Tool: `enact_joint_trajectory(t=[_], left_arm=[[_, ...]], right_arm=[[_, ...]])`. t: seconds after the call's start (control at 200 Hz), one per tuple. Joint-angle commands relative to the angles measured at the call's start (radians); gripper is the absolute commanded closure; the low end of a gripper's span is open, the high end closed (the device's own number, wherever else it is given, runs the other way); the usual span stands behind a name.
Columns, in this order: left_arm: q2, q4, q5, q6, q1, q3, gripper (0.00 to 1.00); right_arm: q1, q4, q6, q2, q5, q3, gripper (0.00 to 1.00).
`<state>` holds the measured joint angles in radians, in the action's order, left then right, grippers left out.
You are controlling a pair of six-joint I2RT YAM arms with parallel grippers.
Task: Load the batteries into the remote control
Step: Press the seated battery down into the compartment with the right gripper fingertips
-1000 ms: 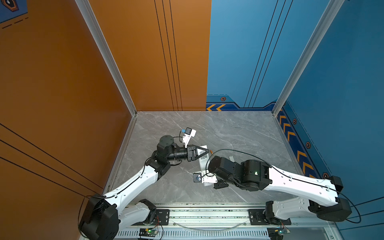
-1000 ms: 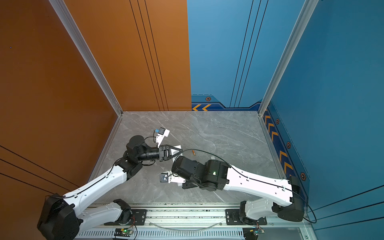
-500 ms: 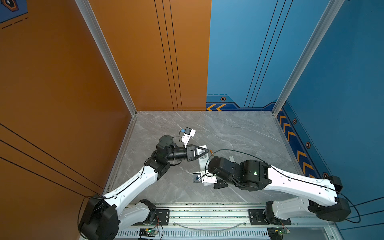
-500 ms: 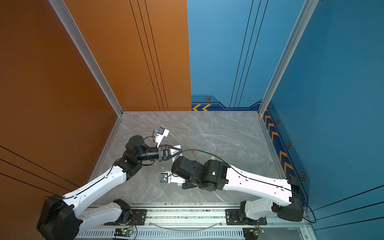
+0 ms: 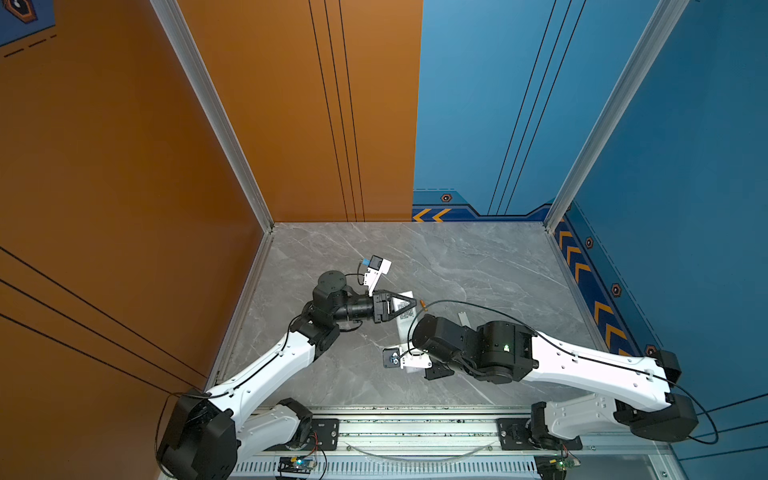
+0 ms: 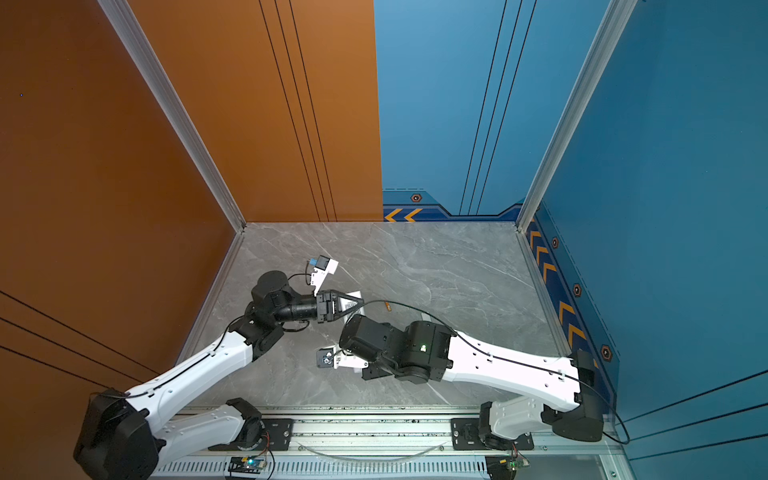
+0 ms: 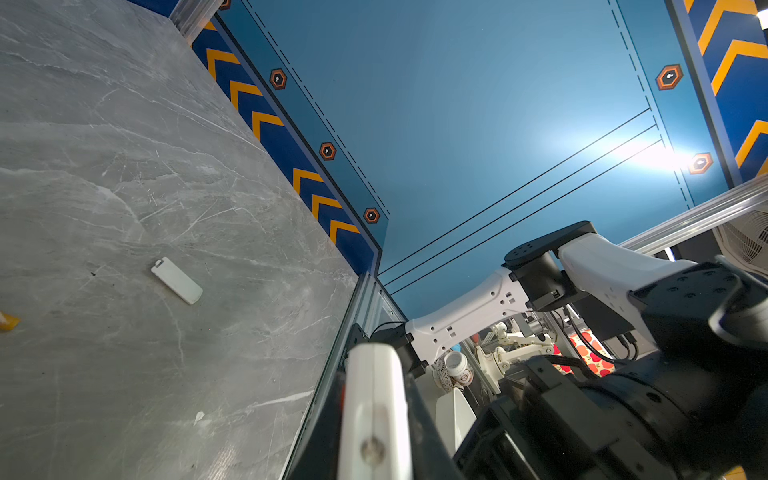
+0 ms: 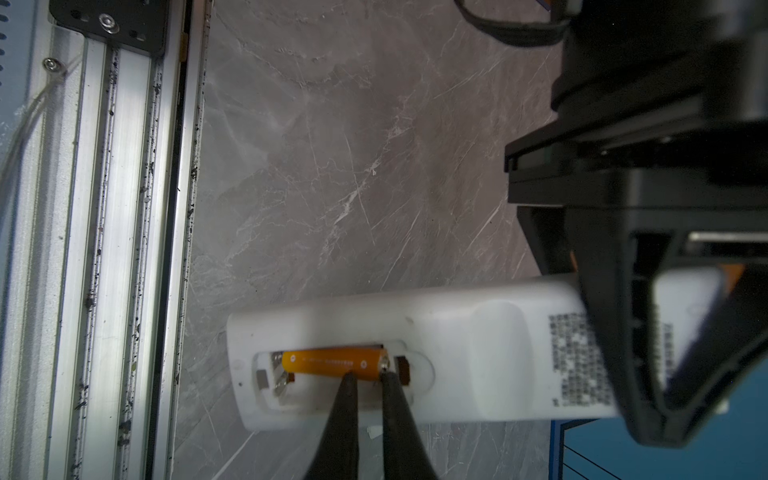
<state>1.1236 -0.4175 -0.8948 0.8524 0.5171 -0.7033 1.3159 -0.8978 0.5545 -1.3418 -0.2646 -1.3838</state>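
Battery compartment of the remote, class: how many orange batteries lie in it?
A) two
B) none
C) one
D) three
C: in the right wrist view one orange battery lies in the remote's open compartment, with the bay beside it empty.

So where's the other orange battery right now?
The second battery lies loose on the grey table in both top views, just beyond the remote control, near the middle; the first battery already sits in the remote's compartment.
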Motion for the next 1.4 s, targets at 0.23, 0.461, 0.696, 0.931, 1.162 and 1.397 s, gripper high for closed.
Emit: enact_joint_trajectory(t=[0.23,0.461,0.696,0.931,1.162,1.397], left_arm=[[-0.025,-0.021,-0.034,-0.010,-0.009,-0.005,1.00],[-0.025,-0.021,-0.035,-0.010,-0.009,-0.009,1.00],[-0.026,-0.021,-0.035,-0.007,-0.009,-0.014,1.00],[-0.026,-0.021,-0.035,-0.007,-0.009,-0.016,1.00],[-0.030,-0.022,-0.034,-0.009,-0.008,-0.009,1.00],[-0.026,-0.021,-0.032,-0.010,-0.010,-0.006,1.00]], right_arm=[[0.013,-0.001,0.004,-0.032,-0.013,0.004,0.90],[0.014,-0.002,0.001,-0.045,-0.014,0.002,0.91],[0.023,-0.004,0.000,-0.054,-0.032,0.001,0.94],[0.024,-0.003,-0.003,-0.061,-0.039,-0.001,0.94],[0.025,-0.004,-0.026,-0.080,-0.060,-0.003,0.97],[0.025,-0.003,-0.089,-0.102,-0.058,0.000,1.00]])
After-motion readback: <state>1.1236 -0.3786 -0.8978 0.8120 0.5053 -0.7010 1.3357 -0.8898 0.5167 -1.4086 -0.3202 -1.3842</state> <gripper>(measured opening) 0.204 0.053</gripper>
